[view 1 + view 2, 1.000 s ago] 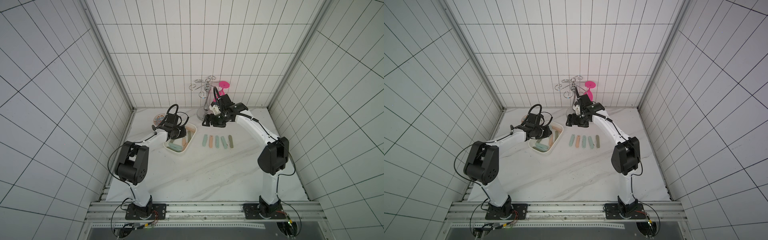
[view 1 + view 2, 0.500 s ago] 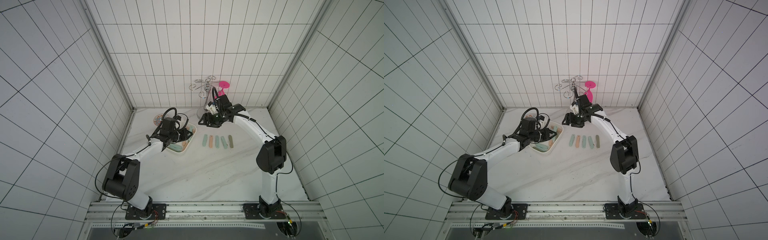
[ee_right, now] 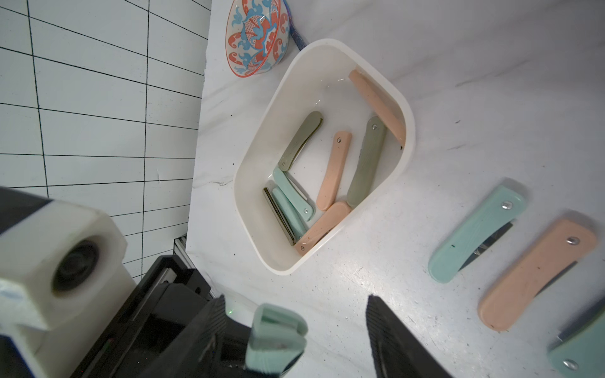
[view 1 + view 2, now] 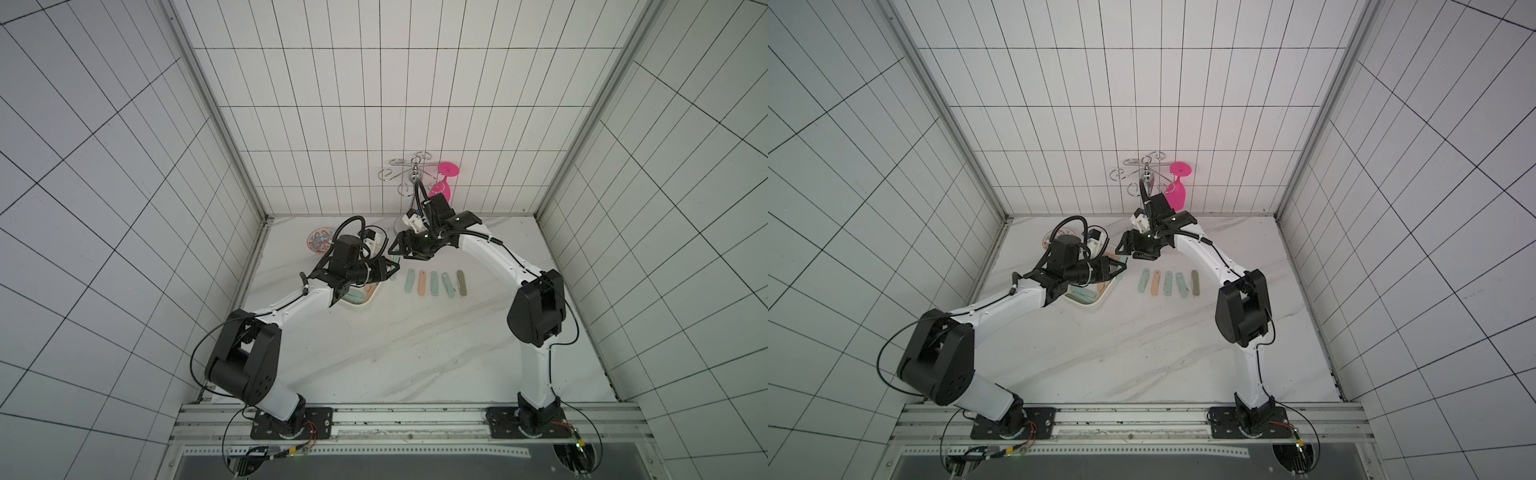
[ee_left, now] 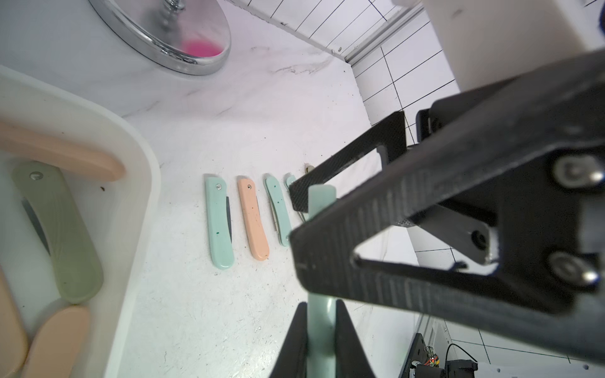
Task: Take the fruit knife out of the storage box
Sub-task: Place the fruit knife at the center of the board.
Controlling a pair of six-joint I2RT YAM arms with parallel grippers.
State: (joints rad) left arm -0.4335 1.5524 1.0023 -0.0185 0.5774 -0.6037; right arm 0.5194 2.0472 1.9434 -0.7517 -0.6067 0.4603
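My left gripper is shut on a mint-green folded fruit knife and holds it above the table, just beside the storage box. The box is a white tray with several more folded knives in it, mint, peach and olive. My right gripper is open with its jaws on either side of the held knife's free end. The knife sits close to one finger and clear of the other. In both top views the two grippers meet nose to nose beside the box.
Several folded knives lie in a row on the marble table right of the box. A patterned orange-and-blue bowl stands behind the box. A chrome glass rack with a pink glass stands at the back wall.
The left arm has lifted out of the box and swung right with the mint knife. The right gripper has come left to meet it, and its jaws have narrowed a little.
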